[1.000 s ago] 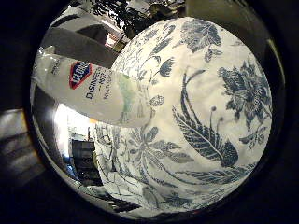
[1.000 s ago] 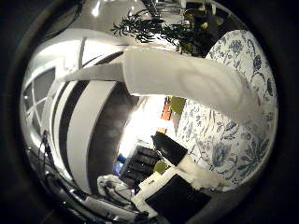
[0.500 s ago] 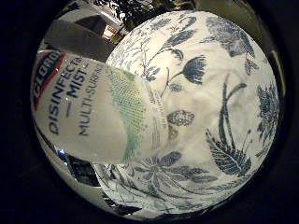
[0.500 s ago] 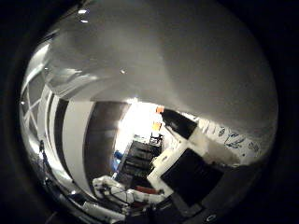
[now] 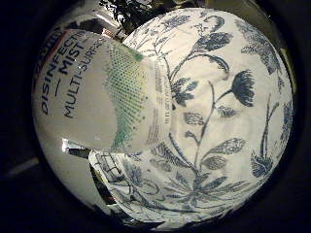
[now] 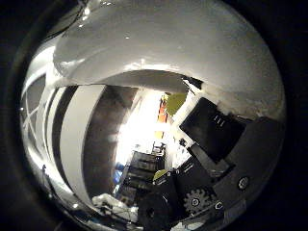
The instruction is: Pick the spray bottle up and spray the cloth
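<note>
Closer now than a second ago, your spray bottle (image 5: 97, 92) fills more of both palm views, so the palm has closed in on its white body. It lies just over the blue-flowered cloth (image 5: 218, 121). Your hand (image 6: 207, 187) shows black geared parts only; whether its fingers grip the bottle cannot be told.
</note>
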`<control>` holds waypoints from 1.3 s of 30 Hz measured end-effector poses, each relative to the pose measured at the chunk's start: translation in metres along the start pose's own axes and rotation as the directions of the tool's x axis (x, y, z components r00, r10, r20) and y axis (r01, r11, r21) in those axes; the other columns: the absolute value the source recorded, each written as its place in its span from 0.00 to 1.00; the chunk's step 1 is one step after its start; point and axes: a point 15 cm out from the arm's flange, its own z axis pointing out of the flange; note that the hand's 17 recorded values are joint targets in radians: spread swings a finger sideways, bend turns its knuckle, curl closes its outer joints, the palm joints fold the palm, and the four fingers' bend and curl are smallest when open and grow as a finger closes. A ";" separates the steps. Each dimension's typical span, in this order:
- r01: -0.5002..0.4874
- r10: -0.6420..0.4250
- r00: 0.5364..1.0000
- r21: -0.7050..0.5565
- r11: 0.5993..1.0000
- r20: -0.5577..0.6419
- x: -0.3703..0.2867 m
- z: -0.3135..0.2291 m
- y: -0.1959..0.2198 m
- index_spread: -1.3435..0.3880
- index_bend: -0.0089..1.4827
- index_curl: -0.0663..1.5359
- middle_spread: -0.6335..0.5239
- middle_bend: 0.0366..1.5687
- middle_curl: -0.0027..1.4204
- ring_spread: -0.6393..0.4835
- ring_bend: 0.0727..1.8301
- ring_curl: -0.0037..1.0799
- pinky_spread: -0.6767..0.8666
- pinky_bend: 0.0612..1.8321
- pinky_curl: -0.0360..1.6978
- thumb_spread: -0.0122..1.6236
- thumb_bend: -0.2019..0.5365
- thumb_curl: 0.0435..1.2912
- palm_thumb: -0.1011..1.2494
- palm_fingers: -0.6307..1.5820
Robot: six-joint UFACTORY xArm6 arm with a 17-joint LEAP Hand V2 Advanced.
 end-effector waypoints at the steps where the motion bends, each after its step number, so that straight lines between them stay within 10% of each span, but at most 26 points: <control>1: 0.000 0.000 1.000 0.000 1.000 0.001 -0.001 0.000 0.000 0.62 0.59 0.46 0.43 0.67 0.45 0.42 0.65 0.48 0.24 0.61 0.31 0.55 0.25 0.42 0.83 0.90; 9: 0.009 -0.008 1.000 -0.028 1.000 0.027 -0.031 -0.008 0.002 0.65 0.73 0.51 0.46 0.81 0.47 0.43 0.76 0.54 0.31 0.70 0.42 0.49 0.25 0.50 0.89 0.83; 17: 0.124 -0.126 0.992 -0.334 0.934 0.015 -0.095 -0.034 0.032 0.66 0.76 0.51 0.48 0.85 0.45 0.43 0.79 0.54 0.33 0.67 0.50 0.45 0.25 0.57 0.90 0.82; 30: 0.152 -0.331 0.942 -0.820 0.552 -0.048 -0.194 -0.072 0.125 0.66 0.78 0.50 0.48 0.86 0.43 0.43 0.79 0.54 0.33 0.61 0.62 0.46 0.25 0.61 0.86 0.82; 39: 0.057 -0.596 0.790 -0.953 0.298 -0.139 -0.217 -0.082 0.167 0.66 0.77 0.50 0.47 0.87 0.42 0.43 0.79 0.54 0.33 0.58 0.67 0.48 0.25 0.62 0.83 0.82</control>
